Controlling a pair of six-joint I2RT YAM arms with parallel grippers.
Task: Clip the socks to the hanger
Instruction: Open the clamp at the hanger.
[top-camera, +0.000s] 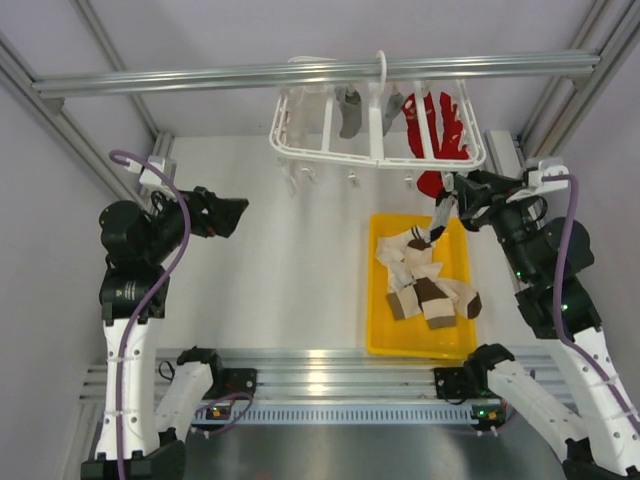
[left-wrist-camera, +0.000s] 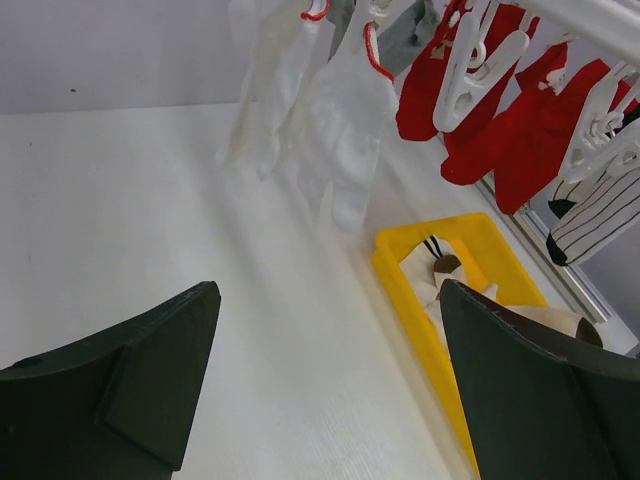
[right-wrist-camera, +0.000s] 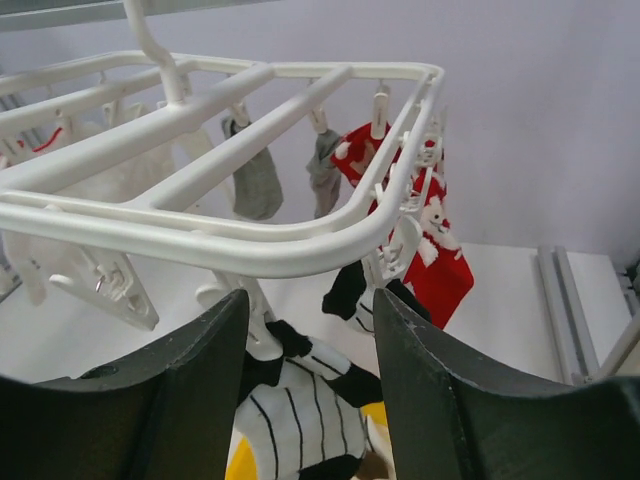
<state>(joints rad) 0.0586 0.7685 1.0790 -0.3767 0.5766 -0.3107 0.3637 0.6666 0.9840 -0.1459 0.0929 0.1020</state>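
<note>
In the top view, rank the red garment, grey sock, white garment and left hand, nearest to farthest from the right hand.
1. Red garment, hanger's right end, beside the right hand.
2. Grey sock, hanger's middle.
3. White garment, hanger's left end.
4. Left hand, far left.

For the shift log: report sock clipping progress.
Done: red garments and grey pieces hang from the white plastic rectangular hanger. On a clip: a striped white sock hangs just beyond the open right gripper fingers. Left: cream and brown socks in the yellow plastic tray.
</note>
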